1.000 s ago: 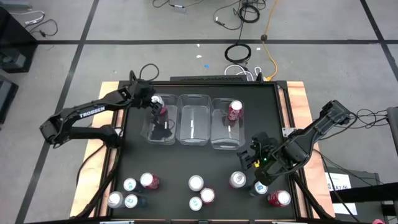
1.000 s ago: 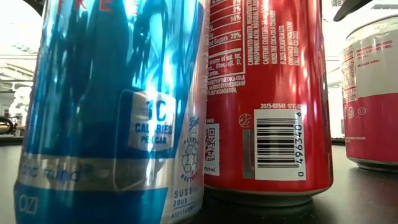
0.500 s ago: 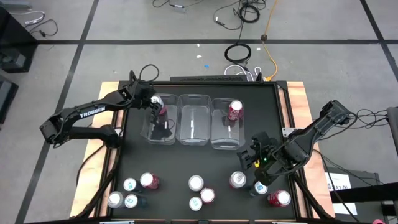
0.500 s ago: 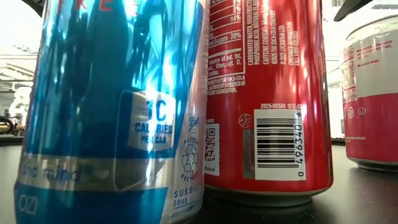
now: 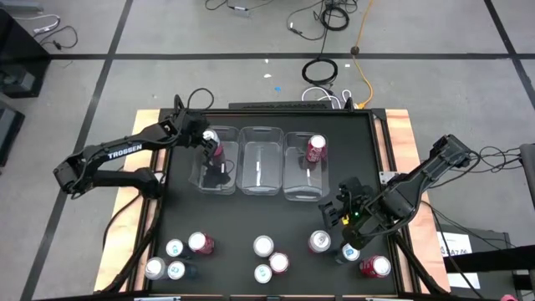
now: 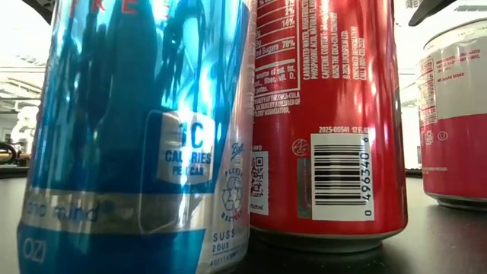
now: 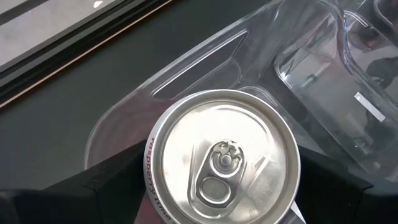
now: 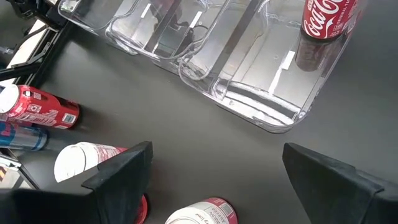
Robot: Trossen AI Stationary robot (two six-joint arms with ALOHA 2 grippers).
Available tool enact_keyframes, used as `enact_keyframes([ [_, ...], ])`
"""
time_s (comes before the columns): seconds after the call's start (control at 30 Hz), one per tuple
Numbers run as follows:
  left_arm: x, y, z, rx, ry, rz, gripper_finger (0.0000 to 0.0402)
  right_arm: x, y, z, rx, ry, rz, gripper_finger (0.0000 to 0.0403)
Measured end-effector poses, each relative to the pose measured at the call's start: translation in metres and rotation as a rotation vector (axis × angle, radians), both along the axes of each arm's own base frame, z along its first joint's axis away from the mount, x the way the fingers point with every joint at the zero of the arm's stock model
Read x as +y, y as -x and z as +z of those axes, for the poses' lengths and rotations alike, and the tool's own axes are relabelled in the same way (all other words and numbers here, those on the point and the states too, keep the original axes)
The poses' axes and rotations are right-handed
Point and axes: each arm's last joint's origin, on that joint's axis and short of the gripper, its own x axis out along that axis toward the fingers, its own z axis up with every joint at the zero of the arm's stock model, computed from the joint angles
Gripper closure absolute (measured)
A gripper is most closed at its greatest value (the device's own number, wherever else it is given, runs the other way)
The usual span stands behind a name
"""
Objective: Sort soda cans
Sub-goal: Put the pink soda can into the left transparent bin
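Left gripper [image 5: 206,146] sits high over the left bin [image 5: 203,180], straddling a pink can [image 7: 224,158] that stands upright at the bin's far end. Cannot tell whether it grips the can or has let go. Risk: if the claw lifts while one side drags on the can, the can tips against the bin wall or rides up and drops. Right gripper [image 8: 217,149] hangs released and empty above the table [image 5: 242,217], between the right bin [image 5: 292,192] and the near-right cans. Risk: those cans stand close together, so a descent slightly off centre would knock a neighbour over and set it rolling. Count: three bins, the middle bin [image 5: 261,180] bare. Twelve cans: one pink in the left bin, one red can [image 5: 315,148] in the right bin, ten loose along the table's near edge, in three clusters. Colours of the loose ten too small to tally.
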Motion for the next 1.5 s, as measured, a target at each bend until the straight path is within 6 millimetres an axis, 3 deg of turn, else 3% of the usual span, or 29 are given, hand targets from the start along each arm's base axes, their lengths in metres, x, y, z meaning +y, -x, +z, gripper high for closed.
enact_keyframes([
  [0.77, 0.0, 0.0, 0.0, 0.004, 0.005, 0.0, 0.0052, 0.0, 0.0, 0.0, 0.001, -0.001, 0.001, 0.005],
  [1.0, -0.001, 0.001, -0.001, 0.007, 0.013, -0.007, 0.0008, 0.0, 0.0, 0.0, 0.002, -0.002, 0.001, 0.005],
  [1.13, -0.001, 0.001, -0.001, 0.019, 0.004, -0.026, 0.0009, 0.0, 0.0, 0.0, 0.002, -0.003, 0.001, 0.005],
  [1.5, 0.002, -0.004, 0.018, -0.049, 0.039, 0.018, 0.001, 0.0, 0.0, 0.0, 0.029, 0.031, 0.057, 0.005],
])
